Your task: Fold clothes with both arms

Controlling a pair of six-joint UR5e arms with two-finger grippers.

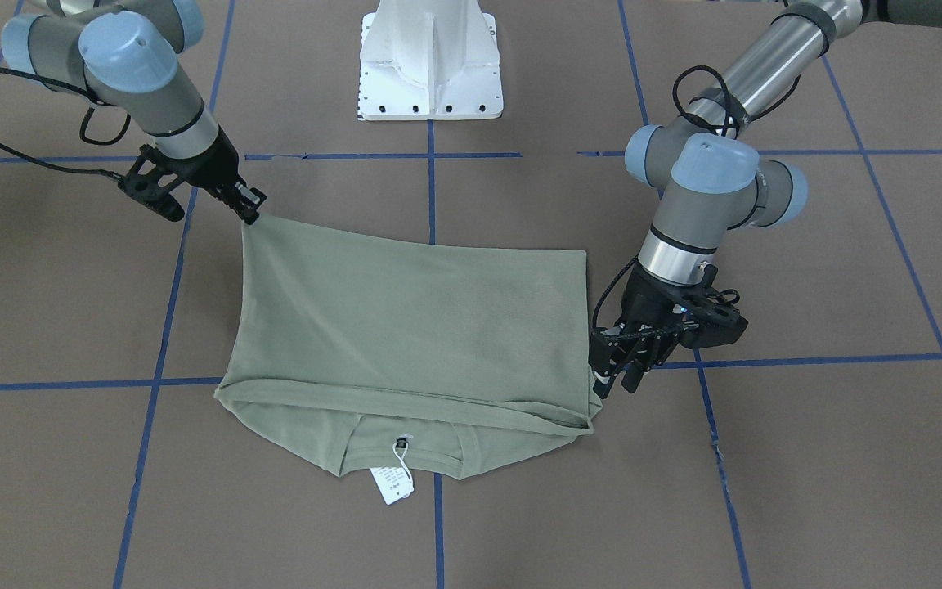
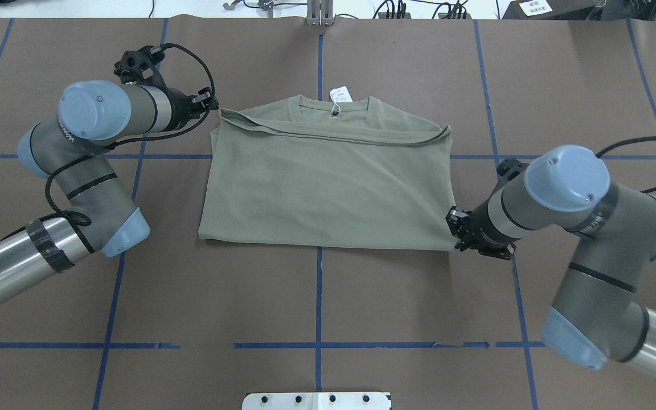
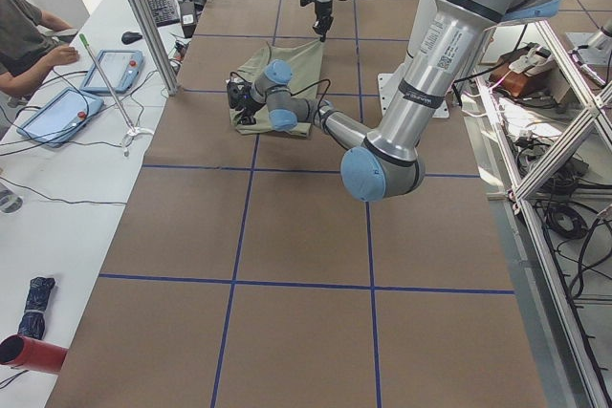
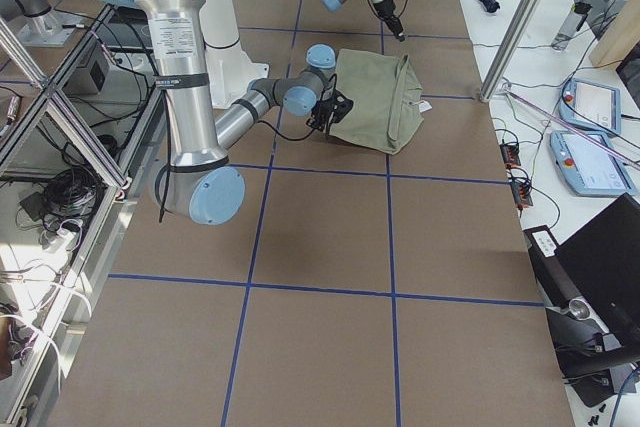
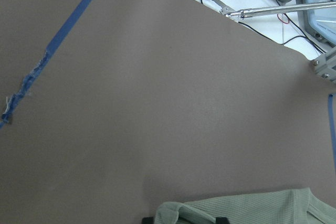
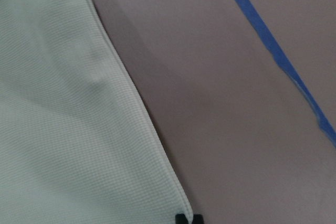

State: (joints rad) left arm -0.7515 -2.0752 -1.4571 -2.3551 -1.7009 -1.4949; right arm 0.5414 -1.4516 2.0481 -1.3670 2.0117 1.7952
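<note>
The shirt [image 2: 328, 188] lay mid-table [image 2: 328, 296], its hem folded up near the collar and the tag [image 1: 393, 483] exposed. The right gripper [image 1: 251, 214] pinched a crease corner and held it taut. The left gripper [image 1: 618, 380] sat at the hem corner with its jaws apart. Turning the shirt on the table seemed next, which would need a firm left grasp. Only the left wrist view showed cloth bunched between those tips.

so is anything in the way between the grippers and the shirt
Nothing visible stands between them. The left gripper is right at the far corner of the shirt, by the neckline, and the right gripper is pinching the near corner on its side.
</note>
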